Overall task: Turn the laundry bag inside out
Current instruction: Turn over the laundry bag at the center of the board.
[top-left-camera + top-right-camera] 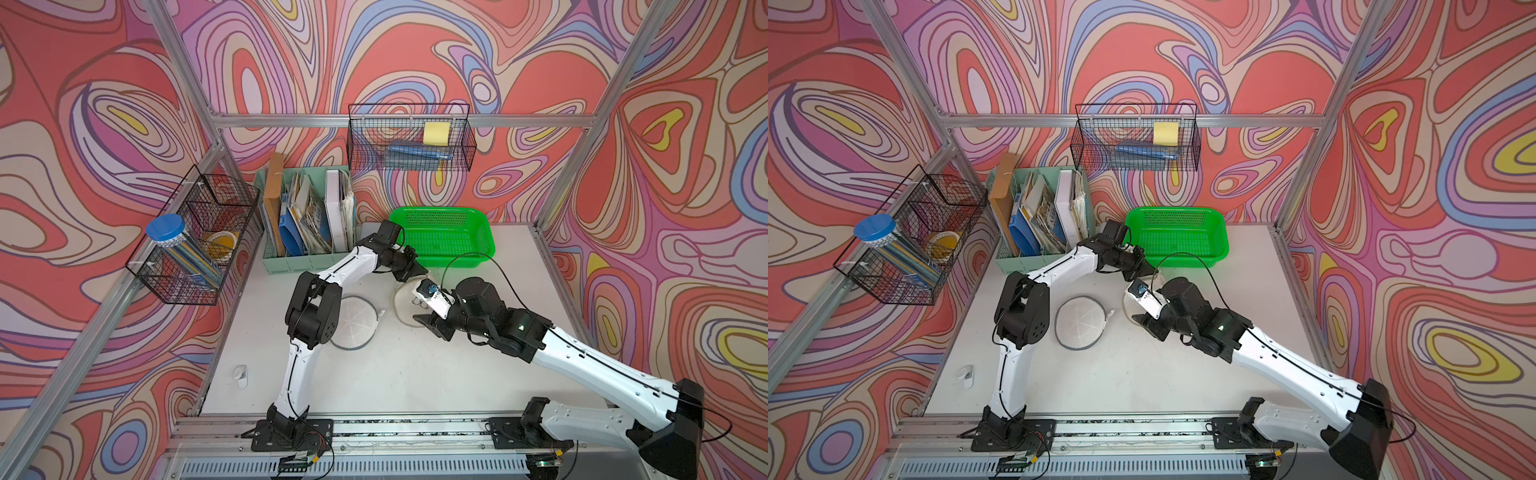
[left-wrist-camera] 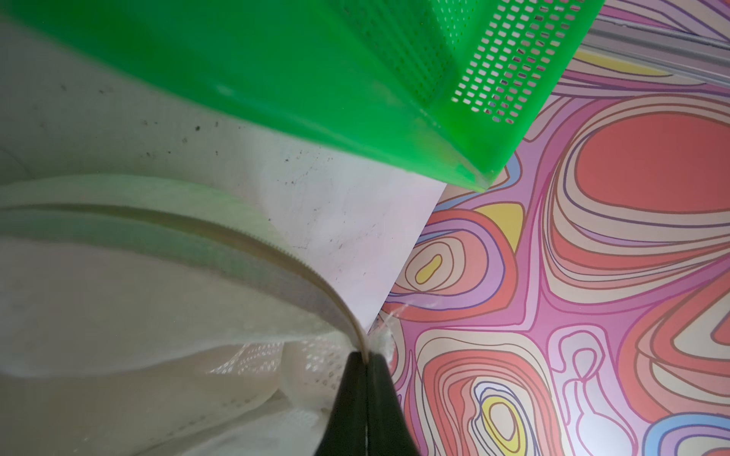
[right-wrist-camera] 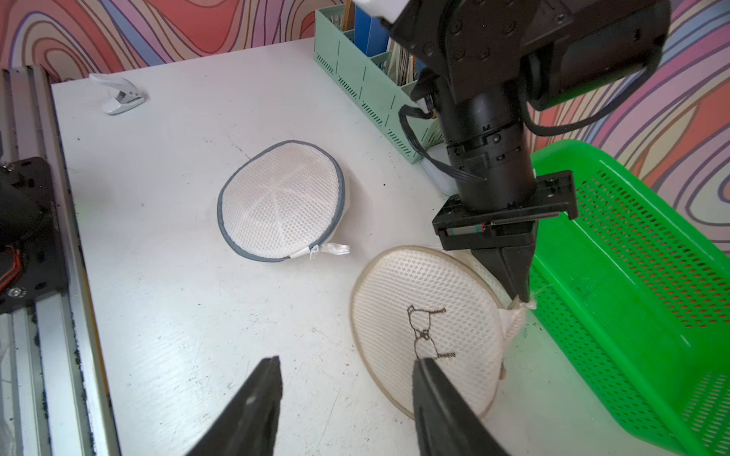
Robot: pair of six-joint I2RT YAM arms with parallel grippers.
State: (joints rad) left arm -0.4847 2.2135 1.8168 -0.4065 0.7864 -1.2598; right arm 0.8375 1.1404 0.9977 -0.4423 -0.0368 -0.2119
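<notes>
1. In both top views the bag (image 1: 404, 305) (image 1: 1130, 305) is held up off the table (image 1: 415, 374) just in front of the basket (image 1: 440, 210). The right wrist partly covers it.
2. In the same views the left claw (image 1: 419, 272) reaches to the bag's far edge and the right claw (image 1: 424, 320) sits over its near edge. From up here I cannot tell how their jaws stand. A grey bag (image 1: 355, 322) lies apart, nearer the left arm.
3. In the left wrist view the left claw (image 2: 367, 357) is closed, pinching the bag (image 2: 158, 316) at its zipper rim. The rim arcs away from the tips, with mesh bunched below it. The basket (image 2: 316, 79) stands just beyond, on the table (image 2: 335, 197).
4. In the right wrist view the right claw (image 3: 347, 360) is open and holds nothing. One finger (image 3: 272, 367) is over bare table and the other over the bag (image 3: 426, 292), near its stitched black figure.
5. In that view the left claw (image 3: 521, 296) nips the bag's edge on the side next to the basket (image 3: 651, 244). That edge is lifted well up, so the disc tilts. The grey bag (image 3: 280, 201) lies zipped and flat.
</notes>
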